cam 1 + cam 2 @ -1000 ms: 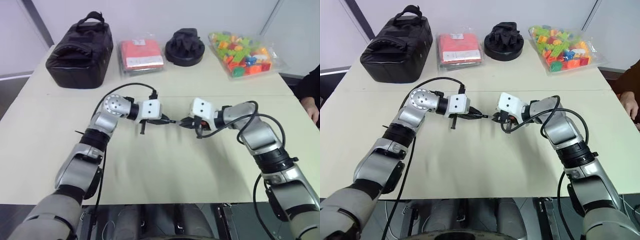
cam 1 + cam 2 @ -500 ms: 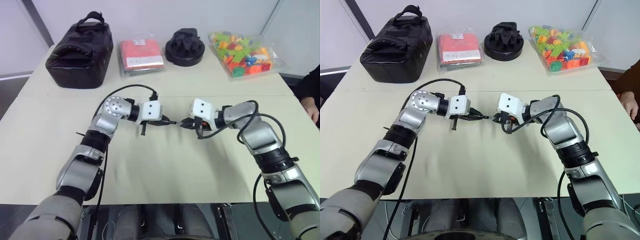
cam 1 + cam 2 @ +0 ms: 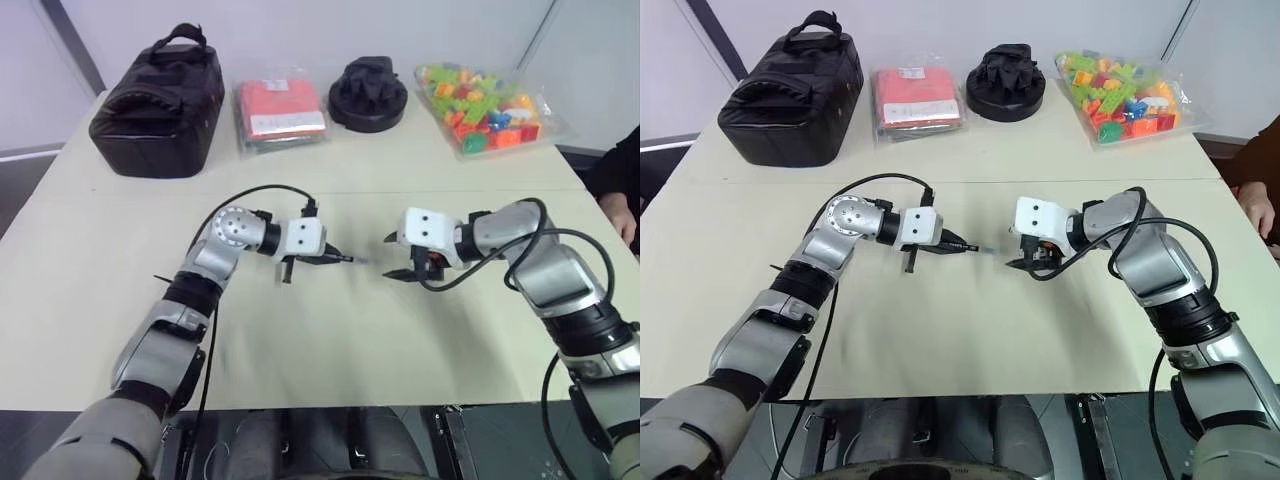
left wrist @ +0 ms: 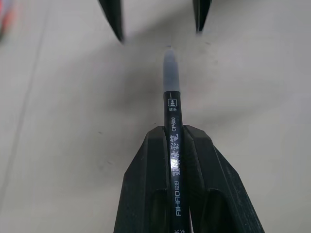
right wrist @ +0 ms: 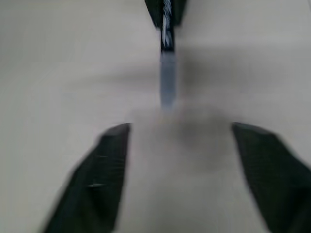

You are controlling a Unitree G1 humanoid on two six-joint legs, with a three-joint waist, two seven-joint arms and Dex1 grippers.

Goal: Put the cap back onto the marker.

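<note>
The left tool (image 4: 171, 160) was clamped on the thin dark marker (image 4: 171, 116), whose light grey cap (image 4: 170, 70) sat on its outer end, held above the beige worktop (image 3: 300, 330). Facing it nearby, the right tool (image 3: 398, 257) stood apart, empty.

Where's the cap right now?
On the marker's tip: the cap sits on the end held out by the shut left claw, above the table, facing the open right claw.
</note>
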